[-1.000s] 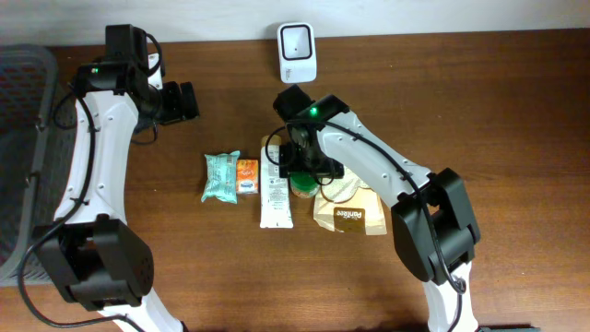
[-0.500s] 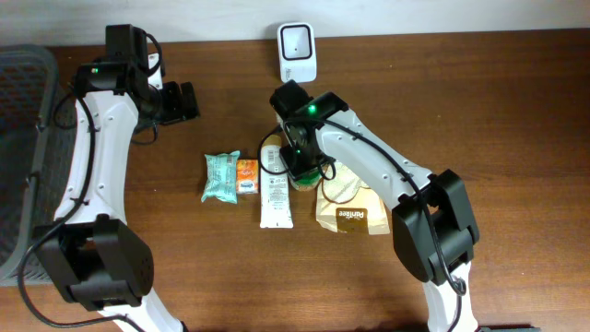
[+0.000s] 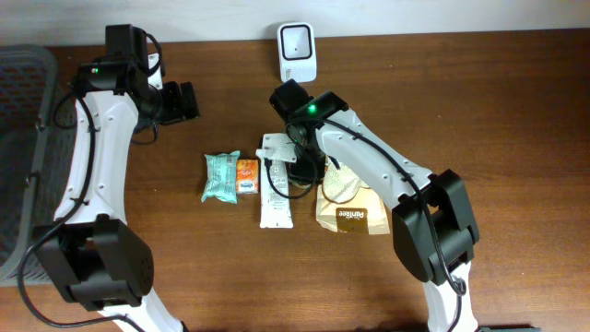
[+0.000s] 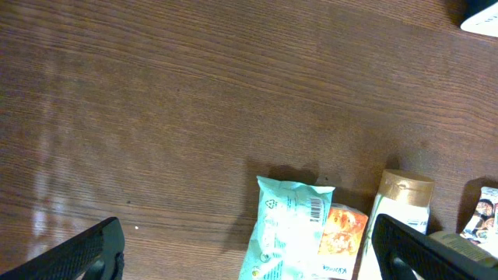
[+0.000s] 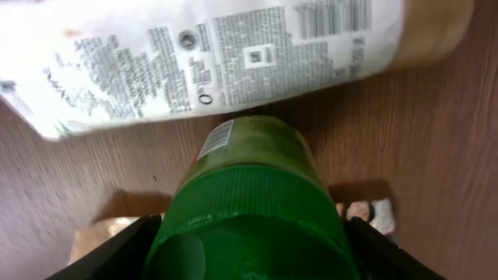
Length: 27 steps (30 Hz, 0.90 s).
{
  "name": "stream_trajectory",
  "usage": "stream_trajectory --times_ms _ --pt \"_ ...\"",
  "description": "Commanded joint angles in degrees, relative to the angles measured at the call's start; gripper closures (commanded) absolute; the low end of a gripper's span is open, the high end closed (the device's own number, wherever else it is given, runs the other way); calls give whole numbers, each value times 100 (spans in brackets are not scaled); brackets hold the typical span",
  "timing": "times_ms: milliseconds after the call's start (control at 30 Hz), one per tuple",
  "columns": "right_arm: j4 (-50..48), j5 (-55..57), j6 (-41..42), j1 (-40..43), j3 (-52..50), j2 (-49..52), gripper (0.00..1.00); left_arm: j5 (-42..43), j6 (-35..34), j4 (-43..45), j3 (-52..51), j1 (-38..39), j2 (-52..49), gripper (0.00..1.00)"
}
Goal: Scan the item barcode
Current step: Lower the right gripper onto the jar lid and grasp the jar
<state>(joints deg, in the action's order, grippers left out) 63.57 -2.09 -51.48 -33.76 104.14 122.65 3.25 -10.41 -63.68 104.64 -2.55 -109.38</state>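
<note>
A green-lidded jar (image 5: 249,194) fills the right wrist view, with a small barcode label (image 5: 218,138) on its side. My right gripper (image 5: 250,249) is opening around its lid, a finger on each side. From overhead the right gripper (image 3: 302,166) covers the jar, above the row of items. The white scanner (image 3: 297,53) stands at the table's back edge, its corner (image 4: 482,15) showing in the left wrist view. My left gripper (image 3: 187,100) hangs open and empty at the far left; it shows in the left wrist view (image 4: 249,257) above the teal packet (image 4: 286,229).
A teal packet (image 3: 221,175), an orange packet (image 3: 246,175), a white tube (image 3: 275,189) and a brown bag (image 3: 350,210) lie in a row mid-table. The white tube (image 5: 210,54) lies just left of the jar. A grey basket (image 3: 23,138) sits at the left edge.
The right gripper is opening around the green jar and has hardly shifted; the jar, visible overhead before, is now covered by the gripper. The left arm has not moved.
</note>
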Motion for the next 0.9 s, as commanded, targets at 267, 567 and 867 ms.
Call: stream_trajectory --times_ms 267,567,867 --pt "2 -378 -468 -35 155 -9 21 44 70 -7 44 -24 140 1" --pt "555 -503 3554 13 1381 -81 2 42 70 -7 44 -24 140 1" --pt "1611 -951 4802 0 2111 -7 2 44 70 -7 44 -24 140 1"
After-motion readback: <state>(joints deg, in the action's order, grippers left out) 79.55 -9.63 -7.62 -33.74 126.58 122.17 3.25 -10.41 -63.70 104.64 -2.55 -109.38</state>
